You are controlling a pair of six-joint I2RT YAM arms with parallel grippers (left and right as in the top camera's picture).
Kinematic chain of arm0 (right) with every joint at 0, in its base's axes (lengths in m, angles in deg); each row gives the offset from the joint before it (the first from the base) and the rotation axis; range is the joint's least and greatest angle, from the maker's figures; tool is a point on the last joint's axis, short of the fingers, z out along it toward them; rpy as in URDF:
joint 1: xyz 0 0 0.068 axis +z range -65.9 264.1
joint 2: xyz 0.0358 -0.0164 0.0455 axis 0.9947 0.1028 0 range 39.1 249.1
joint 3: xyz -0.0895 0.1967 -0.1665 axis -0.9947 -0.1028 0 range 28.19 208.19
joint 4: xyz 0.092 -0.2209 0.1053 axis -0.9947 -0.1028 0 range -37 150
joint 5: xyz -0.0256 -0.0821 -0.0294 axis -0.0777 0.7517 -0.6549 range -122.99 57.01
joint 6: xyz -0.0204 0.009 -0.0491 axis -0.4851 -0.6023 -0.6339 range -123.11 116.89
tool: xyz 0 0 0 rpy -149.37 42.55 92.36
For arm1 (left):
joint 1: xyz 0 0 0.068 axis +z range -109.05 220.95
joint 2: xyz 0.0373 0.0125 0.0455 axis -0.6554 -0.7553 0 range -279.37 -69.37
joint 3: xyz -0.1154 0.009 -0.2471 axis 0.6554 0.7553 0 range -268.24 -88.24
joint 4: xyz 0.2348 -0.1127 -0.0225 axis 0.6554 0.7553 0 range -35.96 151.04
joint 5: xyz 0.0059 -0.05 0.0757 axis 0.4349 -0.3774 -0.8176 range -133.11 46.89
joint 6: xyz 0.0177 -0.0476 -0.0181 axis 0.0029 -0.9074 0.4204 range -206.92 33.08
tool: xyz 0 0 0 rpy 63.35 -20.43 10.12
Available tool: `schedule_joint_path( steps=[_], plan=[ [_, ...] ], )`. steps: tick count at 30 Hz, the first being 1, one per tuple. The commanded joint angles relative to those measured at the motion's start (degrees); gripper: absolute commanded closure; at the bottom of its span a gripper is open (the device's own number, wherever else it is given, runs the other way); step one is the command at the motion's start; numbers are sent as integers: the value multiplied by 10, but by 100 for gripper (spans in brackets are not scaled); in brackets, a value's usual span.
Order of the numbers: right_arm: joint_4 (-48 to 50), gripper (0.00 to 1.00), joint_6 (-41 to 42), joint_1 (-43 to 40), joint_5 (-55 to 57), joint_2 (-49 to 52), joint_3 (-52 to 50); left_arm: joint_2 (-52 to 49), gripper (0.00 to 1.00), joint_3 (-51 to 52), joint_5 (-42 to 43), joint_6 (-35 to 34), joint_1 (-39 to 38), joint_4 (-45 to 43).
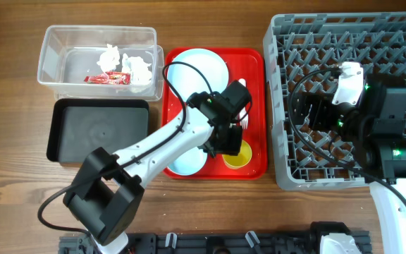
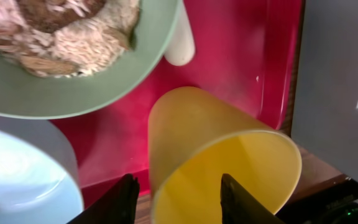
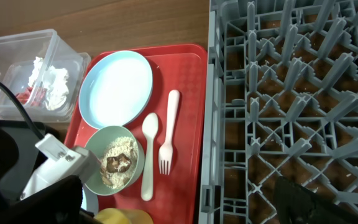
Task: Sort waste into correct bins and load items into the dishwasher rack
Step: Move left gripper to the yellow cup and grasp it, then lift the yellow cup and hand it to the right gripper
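On red tray (image 1: pixel 256 70), near-right corner: yellow cup (image 1: pixel 237 156), upright. Left gripper (image 2: pixel 178 190) jaws spread, straddling the cup's wall, one finger inside, one outside; judged a rim grasp for transfer to dishwasher rack (image 1: pixel 400 42) at right.

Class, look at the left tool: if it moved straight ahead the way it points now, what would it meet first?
The yellow cup: the left tool points at its rim, one finger outside the wall, the other seemingly over the opening. Depth is unclear.
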State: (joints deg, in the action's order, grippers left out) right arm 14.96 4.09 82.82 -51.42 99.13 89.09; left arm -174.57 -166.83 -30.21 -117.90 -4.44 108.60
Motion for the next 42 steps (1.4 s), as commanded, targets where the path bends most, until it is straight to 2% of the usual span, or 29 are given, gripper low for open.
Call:
schedule_joint_path(
  steps=[1,6,9,12,19,21,25,28,33,39,42],
  plan=[
    [0,0,-11,1,-10,2,13,-8,60,9,-10,-13,-9,-3],
    [-1,0,-10,1,-10,2,13,-10,67,10,-28,-15,-9,-4],
    [-1,0,-10,1,-10,2,13,-10,79,10,-30,-15,-9,-4],
    [-1,1,-10,1,-10,2,13,-12,88,10,-41,-28,-9,-6],
    [-1,0,-10,1,-10,2,13,-32,88,10,-42,-28,-14,-9],
    [-1,0,-10,1,-10,2,13,-35,96,10,-42,-30,-15,-10],
    [-1,1,-10,1,-10,2,13,-33,96,9,-34,-30,-11,-10],
    [-1,0,-4,1,-10,2,13,-17,96,7,24,-26,16,-10],
    [5,0,20,1,-62,2,13,36,96,5,181,16,101,-13],
    [54,0,18,2,-263,26,13,84,96,5,448,115,249,-13],
    [101,0,18,2,-382,59,13,86,96,5,545,143,296,-17]
  ],
)
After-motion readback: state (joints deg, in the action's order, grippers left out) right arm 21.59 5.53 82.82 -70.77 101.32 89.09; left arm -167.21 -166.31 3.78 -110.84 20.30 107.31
